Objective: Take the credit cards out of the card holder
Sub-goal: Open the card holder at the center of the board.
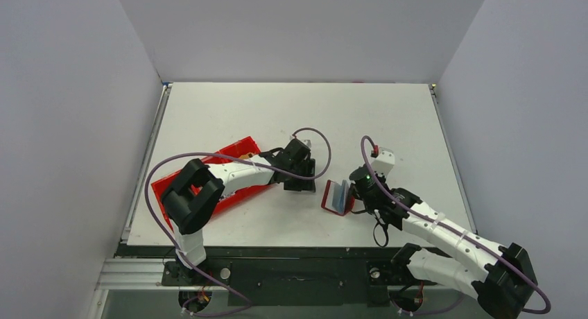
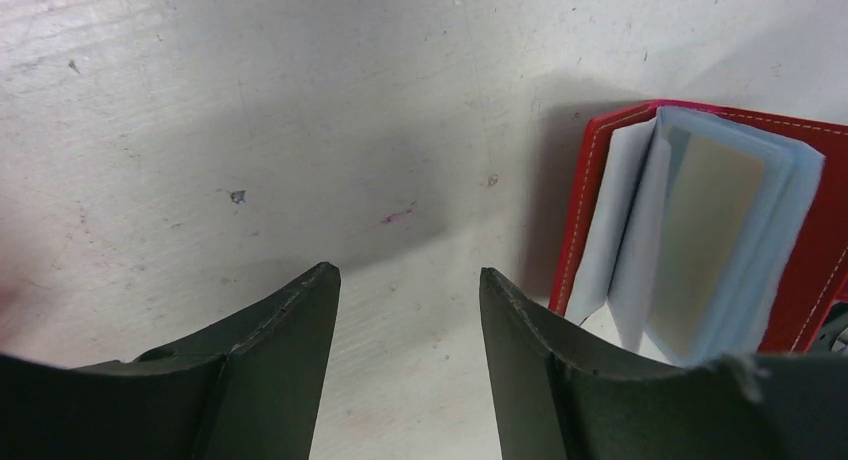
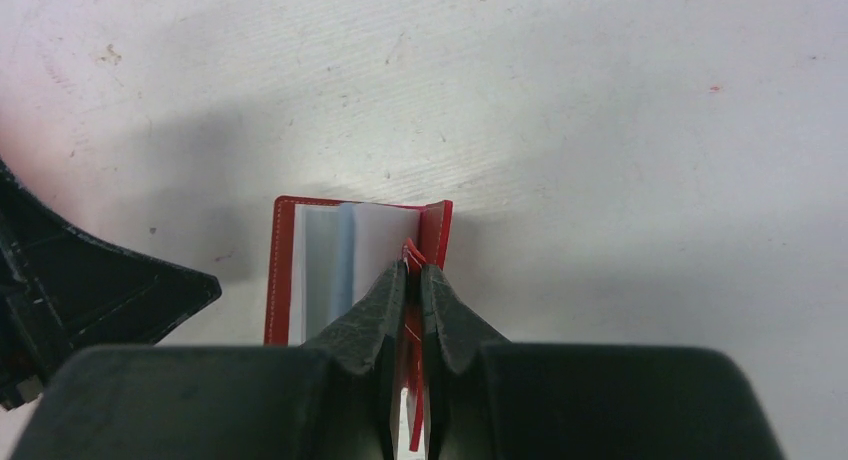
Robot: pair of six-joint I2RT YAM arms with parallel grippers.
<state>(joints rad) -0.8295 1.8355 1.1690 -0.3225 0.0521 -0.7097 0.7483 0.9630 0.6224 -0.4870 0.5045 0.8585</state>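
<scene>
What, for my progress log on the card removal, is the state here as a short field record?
card holder: open, pale sleeves fanned
right tool: shut on the card holder's red cover edge
left tool: open, empty, beside the card holder
credit card: one visible, inside a sleeve
red tray: on the left part of the table

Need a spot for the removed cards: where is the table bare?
Bare: the far half of the table, from its back edge to the red tray and card holder, and the strip along its right edge. Crowded: the gap between left gripper and card holder, which the right gripper clamps.
</scene>
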